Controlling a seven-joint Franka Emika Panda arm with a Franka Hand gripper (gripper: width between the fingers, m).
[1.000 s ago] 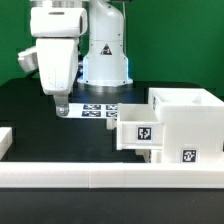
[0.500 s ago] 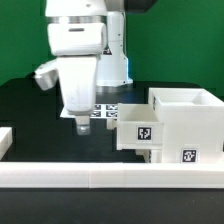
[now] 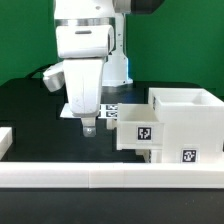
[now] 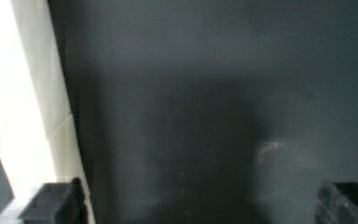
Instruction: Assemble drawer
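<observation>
The drawer's tall white casing [image 3: 186,108] stands at the exterior view's right, open at the top. A smaller white tray [image 3: 139,131] with a black-and-white tag sticks out of its left side, raised above the table. A second tag [image 3: 188,155] shows low on the casing's front face. My gripper [image 3: 88,126] hangs over the black table just left of the tray, apart from it and holding nothing. In the wrist view the gripper [image 4: 201,205] is open, with its dark fingertips [image 4: 51,205] at the far edges and bare dark table between them.
The marker board [image 3: 108,110] lies behind the gripper. A low white border wall [image 3: 100,179] runs along the front. A small white piece [image 3: 5,140] sits at the exterior view's left edge. A white strip [image 4: 25,100] borders the wrist view; I cannot tell what it is.
The gripper has moved toward the exterior view's right and downward, from over the marker board's left end to just left of the tray. The drawer parts have not moved.
</observation>
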